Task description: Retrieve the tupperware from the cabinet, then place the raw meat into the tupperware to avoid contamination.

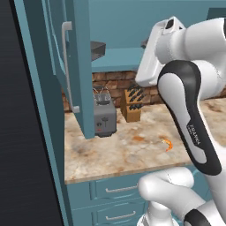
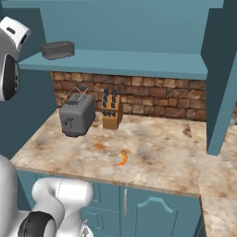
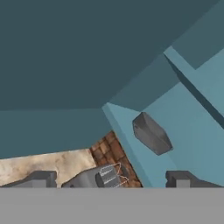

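In the open cabinet (image 2: 139,65), on its bottom shelf toward the left end: the tupperware (image 2: 57,49). Below that shelf, on the counter (image 2: 162,157) against the brick back wall (image 2: 152,95): the toaster (image 2: 76,115), with the knife block (image 2: 111,111) just beside it on the right. Nearer the counter's front edge, well apart from both: the raw meat (image 2: 121,160). Under the counter: drawers (image 1: 117,190).

A home kitchen: teal wall cabinet (image 2: 139,28) with arched-panel doors stands open over a mottled stone surface (image 2: 152,152), backed by a brick backsplash (image 2: 152,99). A grey toaster (image 2: 77,115) and a wooden knife block (image 2: 112,111) sit on the surface, with teal drawers (image 1: 117,190) below.
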Robot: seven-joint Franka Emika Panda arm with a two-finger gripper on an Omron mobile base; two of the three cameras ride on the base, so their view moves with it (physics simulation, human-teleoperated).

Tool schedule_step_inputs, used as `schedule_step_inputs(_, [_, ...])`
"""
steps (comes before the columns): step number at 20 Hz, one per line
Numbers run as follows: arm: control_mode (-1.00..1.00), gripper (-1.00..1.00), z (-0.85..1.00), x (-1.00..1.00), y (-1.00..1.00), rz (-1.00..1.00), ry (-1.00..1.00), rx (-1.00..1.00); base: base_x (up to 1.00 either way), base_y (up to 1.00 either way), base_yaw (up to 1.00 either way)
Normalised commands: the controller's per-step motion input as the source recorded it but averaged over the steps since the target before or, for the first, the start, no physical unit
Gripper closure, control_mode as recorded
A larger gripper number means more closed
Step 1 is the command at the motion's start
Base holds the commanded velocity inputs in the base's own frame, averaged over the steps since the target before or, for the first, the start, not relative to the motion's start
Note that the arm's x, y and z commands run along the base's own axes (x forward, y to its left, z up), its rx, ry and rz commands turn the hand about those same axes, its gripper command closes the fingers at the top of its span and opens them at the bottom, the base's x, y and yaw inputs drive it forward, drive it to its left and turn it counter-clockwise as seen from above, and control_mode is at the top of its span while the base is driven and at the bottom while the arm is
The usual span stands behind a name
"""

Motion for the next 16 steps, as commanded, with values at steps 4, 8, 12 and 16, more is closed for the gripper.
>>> schedule_step_inputs(4, [-1.0,-1.0,-0.04,0.21,-0.03,-0.04,0.03,0.1,0.0,0.0,0.0])
schedule_step_inputs(8, [-1.0,-1.0,0.0,0.22,0.0,0.0,0.04,0.09,0.0,0.0,0.0])
schedule_step_inputs(12, [-1.0,-1.0,0.0,0.26,0.0,0.0,0.04,0.07,0.0,0.0,0.0])
schedule_step_inputs(16, [-1.0,-1.0,-0.03,0.25,0.03,0.0,0.03,0.02,0.0,0.0,0.0])
